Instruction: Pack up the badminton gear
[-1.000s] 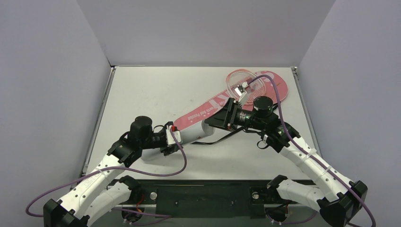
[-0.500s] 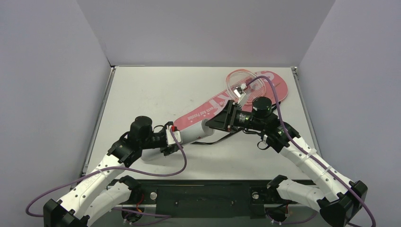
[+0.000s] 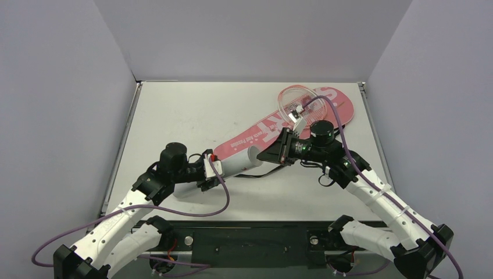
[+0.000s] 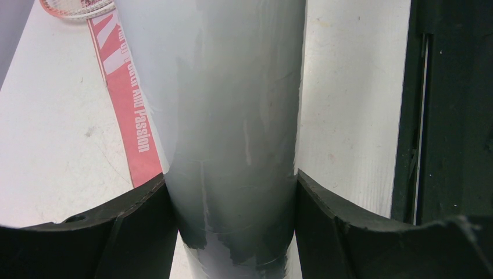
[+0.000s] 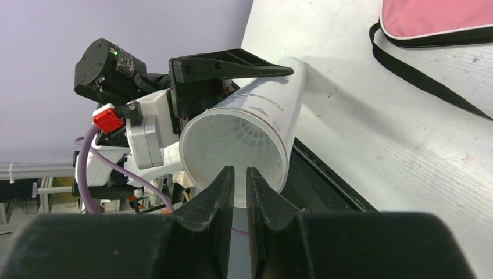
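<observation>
My left gripper (image 3: 216,168) (image 4: 231,177) is shut on the long white tube (image 3: 235,163) (image 4: 238,87), holding it tilted above the table. The tube's open mouth (image 5: 232,142) faces my right gripper (image 3: 263,156) (image 5: 239,171). Its jaws stand almost together right at the rim, with nothing between them. A white shuttlecock (image 5: 229,136) sits inside the tube. The pink "SPORT" cover (image 3: 256,135) (image 5: 430,17) (image 4: 125,99) lies diagonally behind the tube. A pink-and-white racket head (image 3: 292,100) (image 4: 75,7) rests on the cover's wide end.
The cover's black strap (image 5: 418,78) (image 3: 273,170) trails over the table under my right arm. The black base rail (image 3: 250,232) runs along the near edge. Grey walls close in the left, right and back sides.
My right gripper's jaws have closed from partly open to almost together, and it has dipped slightly toward the tube's mouth. The left arm and tube have held still.
</observation>
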`<state>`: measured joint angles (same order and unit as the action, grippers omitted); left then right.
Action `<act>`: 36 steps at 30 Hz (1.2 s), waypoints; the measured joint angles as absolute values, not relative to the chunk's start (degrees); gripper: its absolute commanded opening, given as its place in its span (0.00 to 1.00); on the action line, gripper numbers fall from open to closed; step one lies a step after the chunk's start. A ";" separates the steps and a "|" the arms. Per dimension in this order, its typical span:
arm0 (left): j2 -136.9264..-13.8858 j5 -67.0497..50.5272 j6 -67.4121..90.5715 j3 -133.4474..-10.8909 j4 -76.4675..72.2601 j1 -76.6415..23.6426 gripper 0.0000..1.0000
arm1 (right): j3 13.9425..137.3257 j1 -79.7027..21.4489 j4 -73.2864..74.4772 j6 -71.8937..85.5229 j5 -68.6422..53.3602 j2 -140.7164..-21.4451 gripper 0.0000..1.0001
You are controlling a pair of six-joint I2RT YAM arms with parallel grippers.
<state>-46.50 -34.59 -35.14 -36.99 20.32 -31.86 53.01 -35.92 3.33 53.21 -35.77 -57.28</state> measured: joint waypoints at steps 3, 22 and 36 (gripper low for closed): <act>-46.50 -34.59 -35.14 -36.99 20.34 -31.86 0.00 | 53.89 -36.01 4.34 52.36 -35.31 -58.06 0.06; -46.61 -34.50 -35.88 -36.99 22.06 -31.59 0.00 | 56.73 -37.76 5.28 49.93 -33.12 -62.57 0.03; -46.78 -34.33 -36.53 -36.99 23.00 -31.48 0.00 | 57.91 -39.38 6.63 48.21 -32.77 -63.68 0.03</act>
